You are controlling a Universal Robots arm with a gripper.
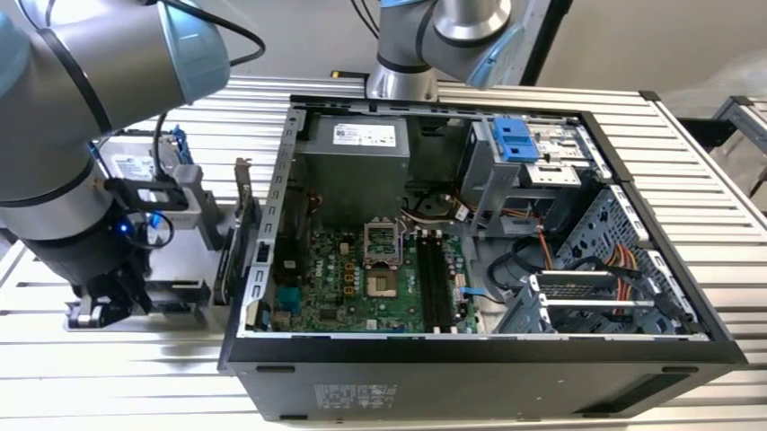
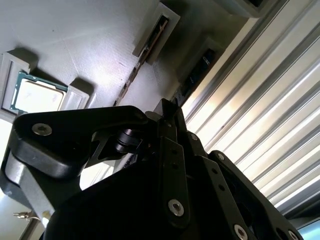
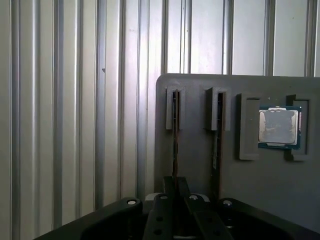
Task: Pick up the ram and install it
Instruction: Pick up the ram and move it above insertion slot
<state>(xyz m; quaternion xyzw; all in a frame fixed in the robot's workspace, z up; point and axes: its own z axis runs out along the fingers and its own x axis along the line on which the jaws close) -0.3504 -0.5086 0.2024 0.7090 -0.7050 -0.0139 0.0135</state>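
First wrist view: thin dark-green ram stick (image 3: 175, 135) stands on edge in the grey plastic tray (image 3: 200, 170), in its edge-side slot. Black gripper (image 3: 175, 182) straddles the middle of it, jaws closed on the board.

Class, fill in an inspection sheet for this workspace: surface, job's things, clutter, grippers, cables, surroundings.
Surface: ribbed metal table.
Job's things: ram on edge in a slot of the grey tray; open computer case beside it.
Clutter: second stick, processor chip, hard drive.
Grippers: gripper low over the tray, lined up with the ram.
Cables: coloured wires inside the case.
Surroundings: another arm's base at the case's far side.
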